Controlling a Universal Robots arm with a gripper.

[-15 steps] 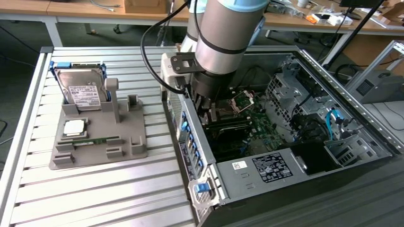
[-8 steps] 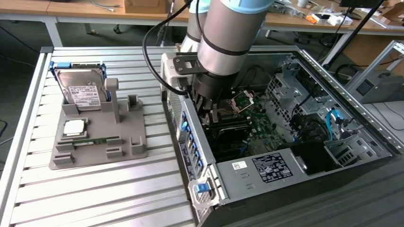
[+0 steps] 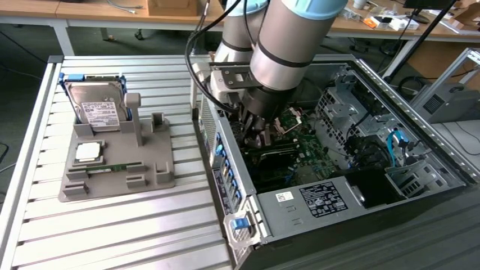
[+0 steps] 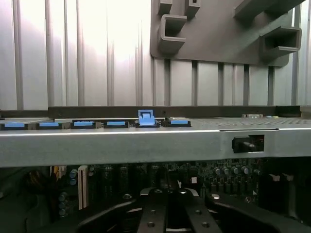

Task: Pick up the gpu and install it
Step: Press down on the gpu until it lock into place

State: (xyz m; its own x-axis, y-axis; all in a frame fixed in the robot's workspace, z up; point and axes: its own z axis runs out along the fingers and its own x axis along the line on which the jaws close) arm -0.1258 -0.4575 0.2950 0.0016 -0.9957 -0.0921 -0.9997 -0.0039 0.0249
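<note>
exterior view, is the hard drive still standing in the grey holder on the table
Yes, the hard drive stands upright in its slot at the far end of the grey holder, which lies on the slatted table beside the open computer case.

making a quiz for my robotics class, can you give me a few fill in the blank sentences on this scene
1. The gripper reaches down inside the open computer ____.
2. The gripper's jaws are ____.
3. The hard drive stands upright in the grey ____ on the slatted table.
4. The clips along the case edge are coloured ____.

Missing words: case; shut; holder; blue
</note>
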